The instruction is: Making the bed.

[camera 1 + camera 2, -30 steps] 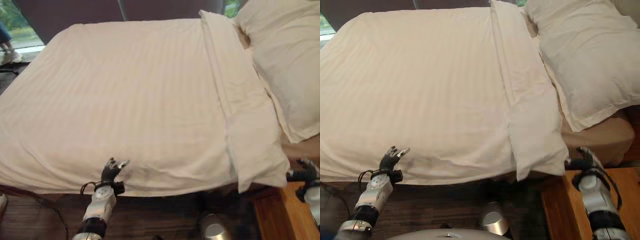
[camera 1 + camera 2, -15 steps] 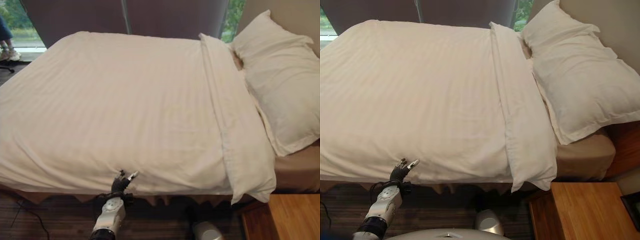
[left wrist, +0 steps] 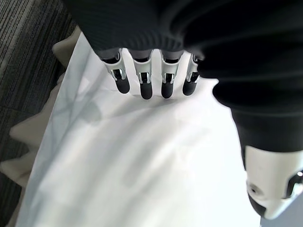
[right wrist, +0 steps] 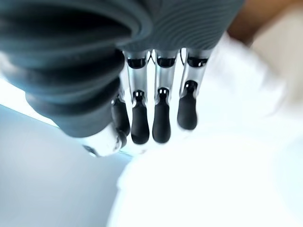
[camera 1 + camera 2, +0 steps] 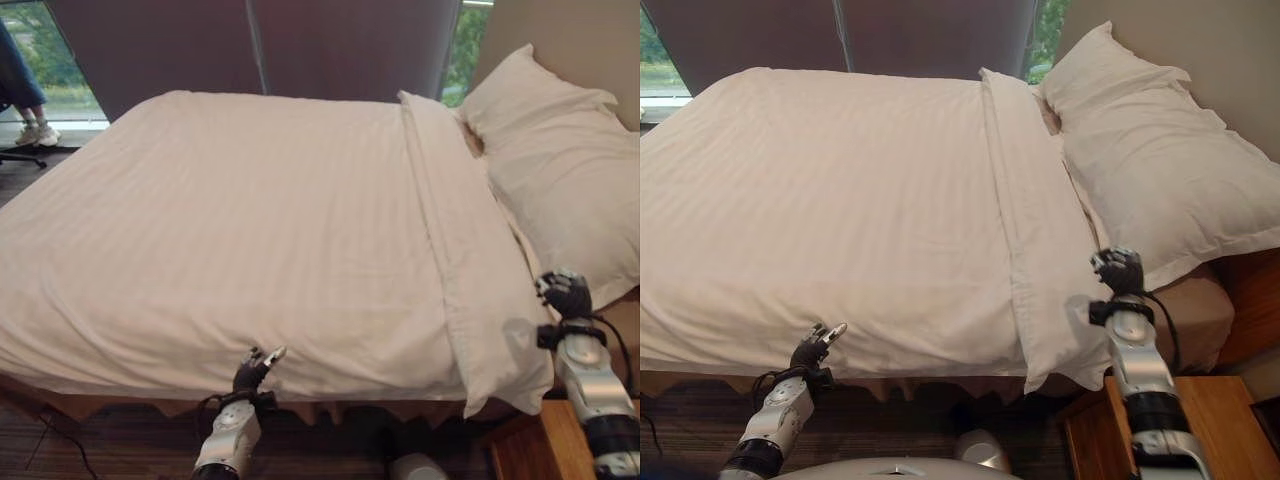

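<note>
A white striped duvet [image 5: 250, 220] lies smooth across the bed, with its top folded back in a long band [image 5: 455, 240] below the pillows [image 5: 565, 165]. My left hand [image 5: 253, 367] rests at the duvet's near edge, fingers straight over the white cloth [image 3: 142, 165]. The fingers [image 3: 142, 82] hold nothing. My right hand [image 5: 1120, 271] is raised beside the hanging corner of the folded band [image 5: 1065, 350], close to the pillow's edge. Its fingers [image 4: 161, 118] are mostly closed over white bedding.
A tan fitted sheet [image 5: 1195, 305] shows below the pillows. A wooden nightstand [image 5: 1230, 420] stands at the lower right. A dark curtain [image 5: 300, 45] hangs behind the bed. A person's legs [image 5: 25, 95] show at the far left by the window.
The camera has tilted, shifting the whole picture. My right hand has come up into view beside the duvet's folded corner. The left hand stays at the near edge.
</note>
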### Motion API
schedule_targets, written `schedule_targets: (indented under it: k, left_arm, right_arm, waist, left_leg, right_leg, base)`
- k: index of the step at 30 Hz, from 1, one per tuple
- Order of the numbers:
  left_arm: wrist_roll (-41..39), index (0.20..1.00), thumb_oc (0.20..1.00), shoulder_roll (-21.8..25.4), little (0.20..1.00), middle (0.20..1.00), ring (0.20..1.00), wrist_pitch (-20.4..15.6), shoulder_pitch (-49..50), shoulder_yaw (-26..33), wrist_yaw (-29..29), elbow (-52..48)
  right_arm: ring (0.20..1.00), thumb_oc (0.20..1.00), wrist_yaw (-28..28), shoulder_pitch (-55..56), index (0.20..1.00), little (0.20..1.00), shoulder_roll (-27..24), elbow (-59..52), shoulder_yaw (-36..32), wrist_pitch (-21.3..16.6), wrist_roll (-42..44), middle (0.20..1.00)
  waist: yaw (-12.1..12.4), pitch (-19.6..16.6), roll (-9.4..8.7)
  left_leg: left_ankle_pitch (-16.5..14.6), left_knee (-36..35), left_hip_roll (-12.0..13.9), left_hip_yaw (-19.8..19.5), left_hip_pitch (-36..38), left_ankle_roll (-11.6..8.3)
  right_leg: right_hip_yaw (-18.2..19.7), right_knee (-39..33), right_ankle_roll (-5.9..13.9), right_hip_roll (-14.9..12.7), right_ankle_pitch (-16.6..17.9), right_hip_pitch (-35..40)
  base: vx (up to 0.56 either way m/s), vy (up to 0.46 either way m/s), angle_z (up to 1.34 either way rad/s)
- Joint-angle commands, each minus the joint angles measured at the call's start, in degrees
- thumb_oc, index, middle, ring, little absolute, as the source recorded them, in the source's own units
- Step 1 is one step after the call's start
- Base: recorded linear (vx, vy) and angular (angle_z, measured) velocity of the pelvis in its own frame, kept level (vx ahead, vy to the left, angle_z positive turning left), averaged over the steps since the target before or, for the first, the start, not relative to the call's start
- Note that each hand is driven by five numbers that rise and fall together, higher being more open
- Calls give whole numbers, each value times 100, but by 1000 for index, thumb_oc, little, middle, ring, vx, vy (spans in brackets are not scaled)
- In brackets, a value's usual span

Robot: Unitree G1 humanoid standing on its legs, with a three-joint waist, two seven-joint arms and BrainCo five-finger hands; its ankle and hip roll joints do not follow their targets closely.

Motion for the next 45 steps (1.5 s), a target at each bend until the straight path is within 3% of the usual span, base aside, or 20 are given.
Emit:
schedule_targets:
  k: [1,2,3,7,11,12,16,20,21,22,25,26,27,31,38,45]
  left_arm:
    - [-252,1000,1000,408,1000,1000,1000,-388,-941,-106,-107,-1]
    - [-378,1000,1000,411,1000,1000,1000,-421,-1339,-254,-111,341]
    - [-381,1000,1000,408,1000,1000,1000,-430,-1361,-253,-115,358]
    - [-700,1000,1000,219,1000,1000,1000,-527,-1625,-368,-212,797]
    - [-704,1000,1000,108,1000,1000,1000,-634,-1493,-339,-319,993]
    - [-717,1000,1000,83,1000,1000,1000,-654,-1394,-263,-305,1015]
    - [-897,1000,1000,19,1000,1000,1000,-682,-1242,-127,-264,1027]
    - [-1097,1000,1000,-10,1000,1000,1000,-671,-1188,-24,-221,976]
    - [-1141,1000,1000,56,1000,1000,1000,-657,-1198,16,-117,786]
    - [-1141,1000,1000,59,1000,1000,1000,-653,-1191,15,-114,780]
    - [-893,1000,1000,56,1000,1000,1000,-580,-1150,-79,-93,475]
    - [-891,1000,1000,56,1000,1000,1000,-576,-1140,-79,-91,467]
    - [-763,1000,1000,0,1000,1000,1000,-557,-983,-198,-157,-65]
    - [-348,1000,1000,20,1000,1000,1000,-575,-704,-351,-181,-696]
    - [7,1000,1000,152,1000,1000,1000,-560,50,-407,-433,-1649]
    - [426,1000,1000,391,1000,1000,1000,-734,451,-389,-569,-2354]
  right_arm:
    - [200,200,1,-774,200,200,-125,583,-253,-684,1602,200]
    - [200,200,66,-1030,200,200,-146,1238,-157,-646,1964,200]
    - [200,200,81,-1054,200,200,-159,1264,-157,-655,1977,200]
    - [200,200,285,-1193,200,200,-117,2756,-116,-402,2215,200]
    - [200,200,570,-795,200,200,110,3846,-216,-181,2240,200]
    - [200,200,635,-420,200,200,169,4008,-541,-224,2470,200]
    - [200,200,772,86,200,200,259,4292,-984,-226,2818,200]
    - [200,200,764,703,200,200,298,4827,-1182,-11,2541,200]
    - [922,922,676,868,922,922,231,4752,-1025,114,2100,922]
    - [1000,1000,670,876,1000,1000,238,4742,-1023,116,2097,1000]
    - [1000,1000,763,1245,1000,1000,86,3718,-342,139,942,1000]
    - [1000,1000,754,1260,1000,1000,92,3700,-341,148,935,1000]
    - [1000,1000,614,1443,1000,1000,-204,2559,19,86,-56,1000]
    - [1000,1000,547,1634,1000,1000,-555,1012,352,-16,-1258,1000]
    - [1000,1000,741,1593,1000,1000,-544,-181,973,-120,-2083,1000]
    - [1000,1000,1049,1573,1000,1000,-129,-308,1460,-361,-1574,1000]
  waist:
    - [97,584,130]
    - [35,633,254]
    - [34,649,258]
    - [-111,808,553]
    - [-224,868,777]
    - [-345,898,835]
    - [-463,900,845]
    - [-524,850,696]
    - [-527,813,545]
    - [-528,811,539]
    - [-528,772,258]
    - [-531,767,256]
    - [-480,724,54]
    - [-401,579,-173]
    - [-157,378,-397]
    - [54,306,-492]
  left_leg:
    - [-604,85,-148,-58,569,-132]
    - [-614,85,-179,-61,603,-137]
    - [-615,85,-178,-63,607,-137]
    - [-647,85,-308,-25,679,-96]
    - [-677,85,-378,25,690,-79]
    - [-700,85,-407,51,694,-75]
    - [-712,85,-419,49,673,-69]
    - [-729,85,-415,-14,663,-33]
    - [-739,85,-404,-46,658,-19]
    - [-739,85,-406,-47,660,-18]
    - [-694,85,-351,-24,673,-40]
    - [-694,85,-351,-27,675,-40]
    - [-663,85,-287,-64,673,-53]
    - [-651,85,-237,-170,711,-29]
    - [-679,85,-172,-284,823,6]
    - [-687,85,-150,-362,863,20]
  right_leg:
    - [-49,122,325,-281,256,-555]
    - [-21,136,309,-312,213,-532]
    - [-24,136,310,-312,212,-526]
    - [103,138,287,-357,183,-530]
    - [198,130,284,-363,182,-573]
    - [234,134,302,-380,189,-606]
    - [241,129,324,-402,200,-633]
    - [231,139,349,-385,221,-618]
    - [224,161,364,-361,257,-616]
    - [225,160,365,-363,257,-615]
    - [215,181,354,-321,313,-603]
    - [212,180,355,-322,312,-600]
    - [181,174,356,-319,354,-558]
    - [100,192,397,-333,465,-425]
    - [-8,224,431,-299,438,-185]
    - [-84,254,455,-316,415,-53]
  base:
    - [10,-11,21]
    - [5,-9,24]
    - [11,5,23]
    - [-4,39,5]
    - [26,36,-7]
    - [20,28,-16]
    - [1,27,-9]
    - [-13,-2,-1]
    - [-35,-26,-2]
    - [-60,-21,-2]
    - [-56,-26,0]
    - [-98,-13,2]
    - [-75,-27,7]
    - [-67,12,20]
    - [-25,53,9]
    - [-5,59,2]
